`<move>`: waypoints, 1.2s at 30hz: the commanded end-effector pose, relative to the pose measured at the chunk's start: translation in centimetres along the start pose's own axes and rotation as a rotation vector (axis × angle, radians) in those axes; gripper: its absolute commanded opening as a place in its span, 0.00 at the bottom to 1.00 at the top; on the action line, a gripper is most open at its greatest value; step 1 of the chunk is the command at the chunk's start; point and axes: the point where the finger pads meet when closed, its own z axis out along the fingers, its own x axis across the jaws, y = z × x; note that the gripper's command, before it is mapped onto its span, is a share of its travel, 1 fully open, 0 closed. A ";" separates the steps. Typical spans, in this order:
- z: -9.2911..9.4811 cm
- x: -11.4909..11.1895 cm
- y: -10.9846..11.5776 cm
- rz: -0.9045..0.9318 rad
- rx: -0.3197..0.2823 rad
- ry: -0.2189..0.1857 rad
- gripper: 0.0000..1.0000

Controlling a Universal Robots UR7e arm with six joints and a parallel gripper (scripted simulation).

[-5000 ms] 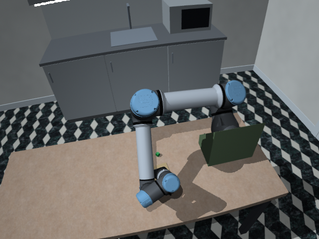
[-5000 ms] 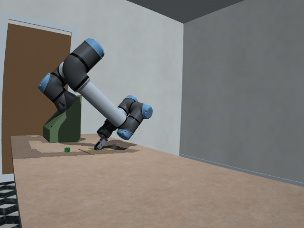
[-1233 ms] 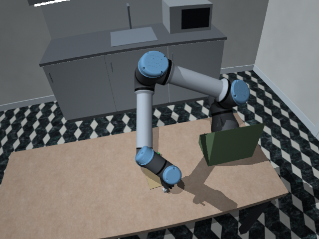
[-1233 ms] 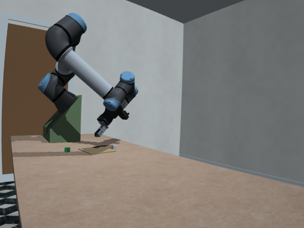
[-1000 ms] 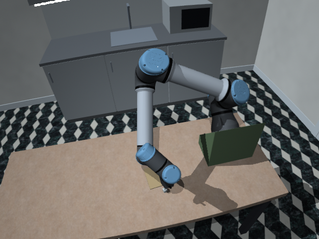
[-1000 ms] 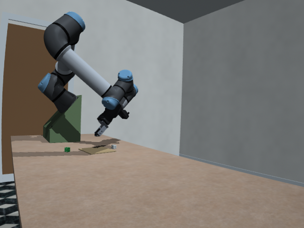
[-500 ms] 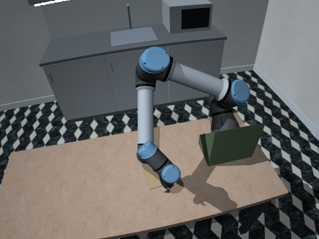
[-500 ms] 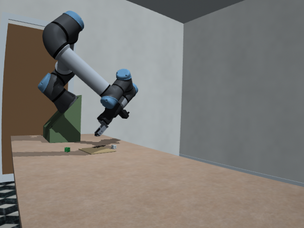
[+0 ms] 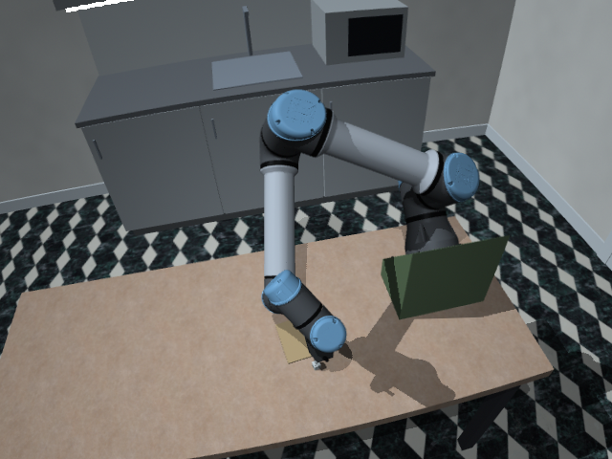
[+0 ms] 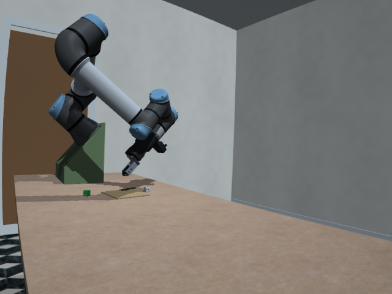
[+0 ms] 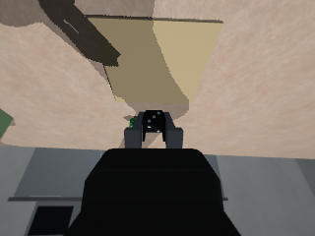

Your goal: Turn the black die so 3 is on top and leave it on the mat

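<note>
My gripper (image 10: 125, 173) (image 11: 154, 120) is shut on the black die (image 11: 154, 118), which sits between the fingertips with several white pips facing the wrist camera. It is tilted and hangs in the air above the table. The yellowish mat (image 9: 295, 349) (image 10: 118, 195) (image 11: 194, 54) lies flat on the table, partly in the arm's shadow. A white die (image 9: 316, 365) (image 10: 146, 188) rests by one corner of the mat; it is not visible in the wrist view. A green die (image 10: 86, 192) (image 11: 132, 121) lies on the table away from the mat, hidden in the top view.
The green slanted base (image 9: 447, 281) (image 10: 90, 167) of the arm stands at one end of the table (image 9: 148, 370) (image 10: 206, 240). A grey counter (image 9: 163, 96) with a sink and a microwave (image 9: 362, 32) is behind the table. The arm's shadow falls across the mat and table.
</note>
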 end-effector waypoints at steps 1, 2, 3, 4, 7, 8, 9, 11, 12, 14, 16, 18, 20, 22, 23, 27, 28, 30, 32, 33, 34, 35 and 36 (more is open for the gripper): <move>0.0 0.0 0.0 0.001 0.001 0.000 0.40; 0.0 0.0 0.0 0.001 0.001 -0.001 0.40; 0.0 0.0 -0.1 0.001 0.001 -0.001 0.40; 0.0 0.0 -0.1 0.001 0.001 -0.001 0.40; 0.0 0.0 -0.1 0.001 0.002 -0.002 0.40; 0.0 0.0 -0.1 0.001 0.002 -0.002 0.40; 0.0 0.0 -0.1 0.001 0.003 -0.003 0.40; 0.0 -0.1 -0.2 0.001 0.003 -0.004 0.40; 0.0 -0.1 -0.2 0.001 0.004 -0.004 0.40; 0.0 -0.1 -0.3 0.000 0.005 -0.006 0.40; 0.0 -0.1 -0.4 0.000 0.006 -0.007 0.40; 0.0 -0.2 -0.5 0.000 0.007 -0.009 0.40; 0.0 -0.2 -0.5 0.000 0.009 -0.010 0.40; 0.0 -0.2 -0.5 0.000 0.009 -0.010 0.40; 0.0 -0.2 -0.6 0.000 0.010 -0.011 0.40; 0.0 -0.3 -0.8 0.000 0.013 -0.015 0.40; 0.0 -0.3 -0.9 0.000 0.015 -0.016 0.40; 0.0 -0.3 -1.0 0.000 0.017 -0.019 0.40; 0.0 -0.4 -1.1 0.000 0.019 -0.021 0.40; 0.0 -0.4 -1.2 0.000 0.021 -0.022 0.40; 0.0 -0.4 -1.2 0.000 0.022 -0.023 0.40; 0.0 -0.4 -1.3 0.000 0.023 -0.025 0.40; 0.0 -0.4 -1.3 0.000 0.025 -0.026 0.40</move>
